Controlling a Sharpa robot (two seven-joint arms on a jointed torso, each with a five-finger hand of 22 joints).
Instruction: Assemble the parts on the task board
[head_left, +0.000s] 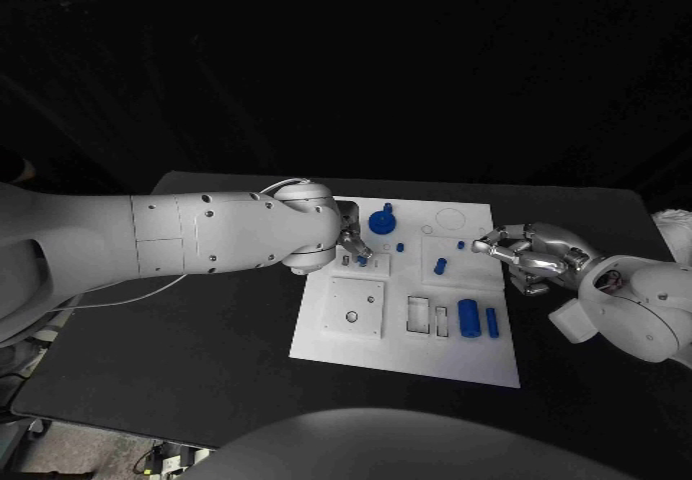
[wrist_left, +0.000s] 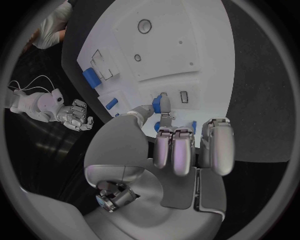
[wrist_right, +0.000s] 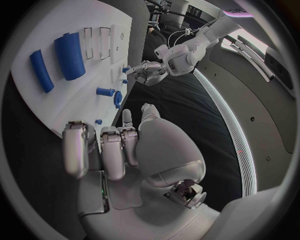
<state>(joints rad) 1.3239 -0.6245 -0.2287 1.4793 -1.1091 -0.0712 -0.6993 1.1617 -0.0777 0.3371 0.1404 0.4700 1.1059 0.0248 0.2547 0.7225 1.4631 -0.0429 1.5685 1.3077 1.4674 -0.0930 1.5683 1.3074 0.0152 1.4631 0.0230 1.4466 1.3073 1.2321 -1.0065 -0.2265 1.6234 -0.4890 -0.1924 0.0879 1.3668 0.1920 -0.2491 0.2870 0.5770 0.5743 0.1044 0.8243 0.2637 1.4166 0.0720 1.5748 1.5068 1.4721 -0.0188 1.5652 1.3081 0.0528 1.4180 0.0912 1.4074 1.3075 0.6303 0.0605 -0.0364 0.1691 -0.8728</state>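
Two robot hands sit at the white task board (head_left: 411, 345) on the black table (head_left: 188, 350). The left robot hand (head_left: 351, 247) is over the board's left edge, fingers curled, pinching a small blue part (wrist_left: 159, 104) between thumb and fingertips well above the board surface; the left wrist view shows this clearly. The right robot hand (head_left: 526, 255) hangs at the board's right edge, fingers curled in loosely with nothing in them, not touching the board as far as I can tell. On the board: a round blue knob-like part (head_left: 382, 221) near the far left area, a small blue peg (head_left: 440, 266) near the middle, a tiny blue piece (head_left: 460, 244) beyond it, a large blue cylinder (head_left: 467, 316) lying on its side toward the near right, and a thinner blue bar (head_left: 492, 321) just beside it. Two rectangular slots (head_left: 418, 315) sit left of the cylinder. A raised square plate with a hole (head_left: 353, 305) takes the near left of the board. A white cable (head_left: 123, 295) trails on the table under the left arm.
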